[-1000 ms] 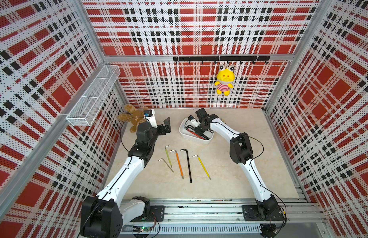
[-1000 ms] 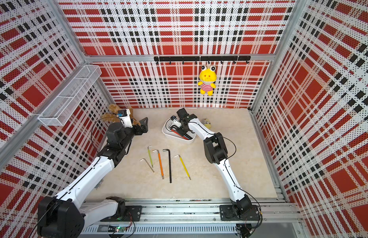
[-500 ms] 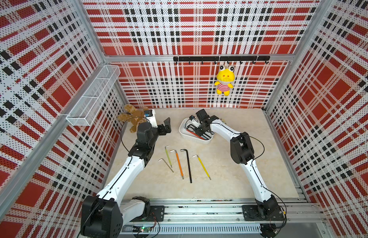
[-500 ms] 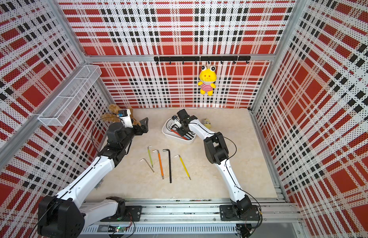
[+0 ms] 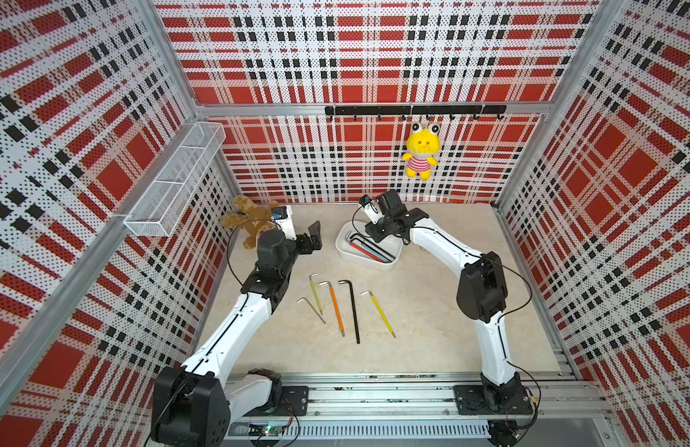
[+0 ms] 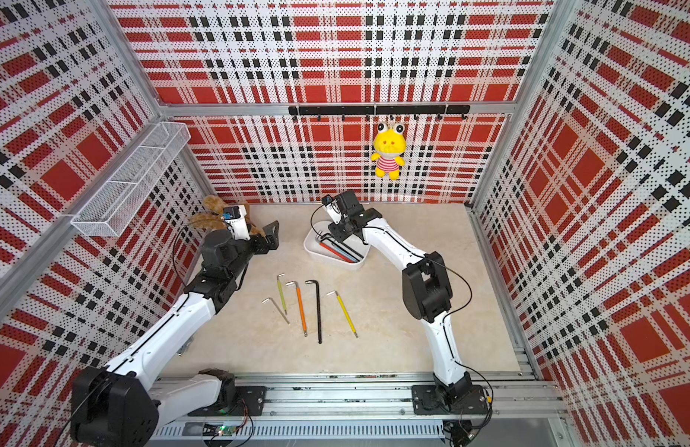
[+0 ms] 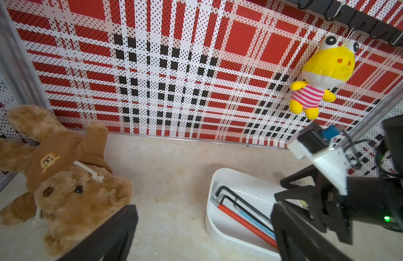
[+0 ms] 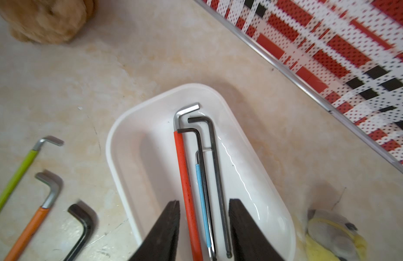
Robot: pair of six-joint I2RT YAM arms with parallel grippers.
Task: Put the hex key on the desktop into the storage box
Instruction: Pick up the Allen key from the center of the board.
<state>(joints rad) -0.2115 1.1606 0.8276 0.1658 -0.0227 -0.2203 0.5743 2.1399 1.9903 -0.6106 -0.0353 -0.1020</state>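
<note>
The white storage box (image 5: 378,266) (image 6: 335,264) stands at the back of the cream desktop (image 5: 432,309). Inside it lie a red hex key (image 8: 187,185), a blue one (image 8: 201,192) and two black ones (image 8: 218,171). My right gripper (image 8: 205,202) (image 5: 374,234) hovers over the box, open, its fingers either side of those keys without touching them. Several more hex keys lie on the desktop in front: silver (image 5: 311,309), green (image 5: 315,293), orange (image 5: 336,309), black (image 5: 353,313), yellow (image 5: 381,312). My left gripper (image 5: 315,237) (image 7: 202,237) is open and empty, left of the box.
A brown teddy bear (image 5: 250,226) lies at the back left, close to my left wrist. A yellow frog plush (image 5: 420,154) hangs from the black hook rail (image 5: 413,110). A wire-mesh basket (image 5: 173,185) is on the left wall. A small yellow-grey object (image 8: 331,235) lies beside the box.
The right gripper's jaws have parted over the storage box, and the keys under it now lie loose. The left arm has not moved.
</note>
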